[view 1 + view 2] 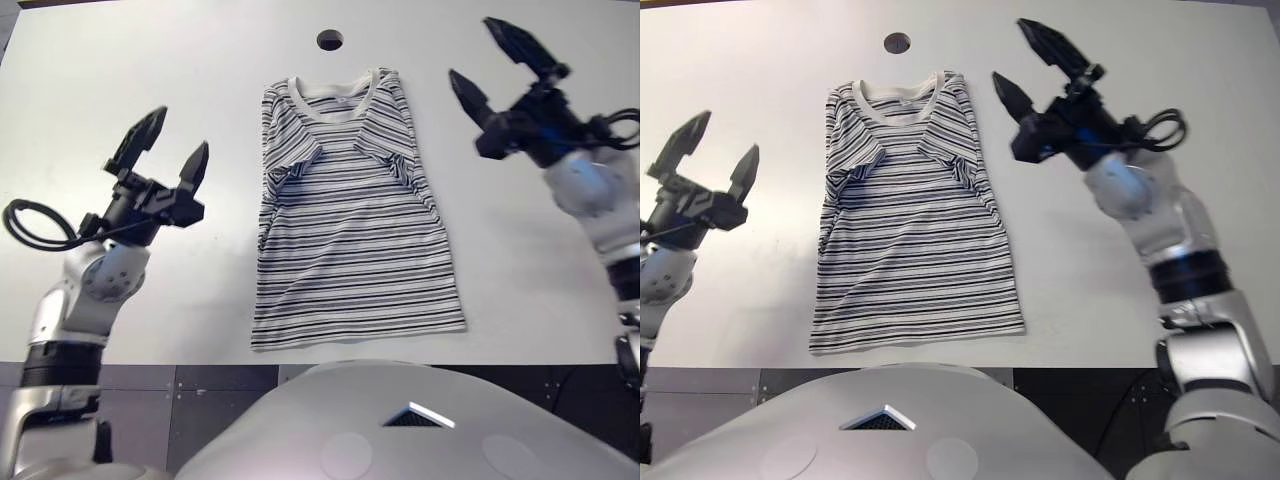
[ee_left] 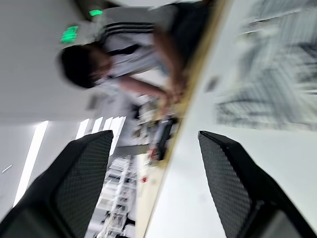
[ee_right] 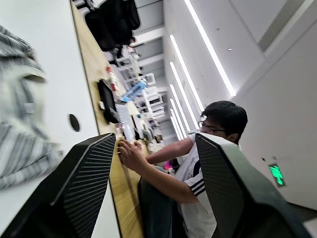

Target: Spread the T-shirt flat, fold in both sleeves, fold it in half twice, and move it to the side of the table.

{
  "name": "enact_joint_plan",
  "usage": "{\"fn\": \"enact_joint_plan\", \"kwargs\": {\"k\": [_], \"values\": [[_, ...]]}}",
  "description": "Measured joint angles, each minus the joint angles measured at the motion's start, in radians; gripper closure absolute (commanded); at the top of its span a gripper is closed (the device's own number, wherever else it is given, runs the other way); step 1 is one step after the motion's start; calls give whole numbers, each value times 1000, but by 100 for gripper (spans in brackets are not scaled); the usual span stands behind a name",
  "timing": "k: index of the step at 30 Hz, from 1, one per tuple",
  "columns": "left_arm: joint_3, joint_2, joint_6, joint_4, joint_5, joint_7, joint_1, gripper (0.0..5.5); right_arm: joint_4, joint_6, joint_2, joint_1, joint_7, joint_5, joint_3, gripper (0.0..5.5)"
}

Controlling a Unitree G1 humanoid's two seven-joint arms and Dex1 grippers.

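1. Your T-shirt (image 1: 350, 220) lies flat in the middle of the head view on the white bench (image 1: 120, 60). Its collar points to the top of the frame and its hem sits close to the bench's lower edge.
2. Both sleeves (image 1: 297, 160) are folded in over the chest, so the striped cloth makes a tall shape that is a little wider at the hem. There are some wrinkles where the sleeves fold.
3. Your left tool (image 1: 178, 135) hangs over the bench at the middle left of the frame. It is well apart from the shirt's left edge, with bare bench between them. Its jaws are spread wide and hold nothing.
4. Your right tool (image 1: 476, 52) sits in the upper right of the frame, about level with the collar. It is near the shirt's right shoulder but not touching it. It too is spread wide and holds nothing.
5. In the left wrist view, the dark fingers (image 2: 84, 188) stand far apart. The shirt (image 2: 277, 74) shows blurred beyond them, not between them.
6. In the right wrist view, the fingers (image 3: 84, 193) are equally wide. A striped part of the shirt (image 3: 20, 139) lies off to one side of them on the bench.
7. A dark round hole (image 1: 329, 40) in the bench sits just above the collar, at the top centre of the head view.
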Motion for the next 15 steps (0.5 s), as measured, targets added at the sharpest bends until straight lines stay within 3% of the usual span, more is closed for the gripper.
{"fn": "enact_joint_plan", "kwargs": {"k": [4, 8, 11, 15], "values": [[6, 90, -19, -63, -59, -201, 207, 156, -62, -36, -234, 339, 208, 23, -46, 248], [77, 175, 11, -126, -110, -375, 433, 156, -128, 7, -360, 553, 289, -136, -120, 248], [151, 234, 28, -188, -142, -492, 532, 156, -217, 3, -385, 591, 362, -164, -131, 248], [175, 290, 33, -286, -150, -648, 568, 156, -256, -50, -372, 456, 503, -197, -51, 248]]}}
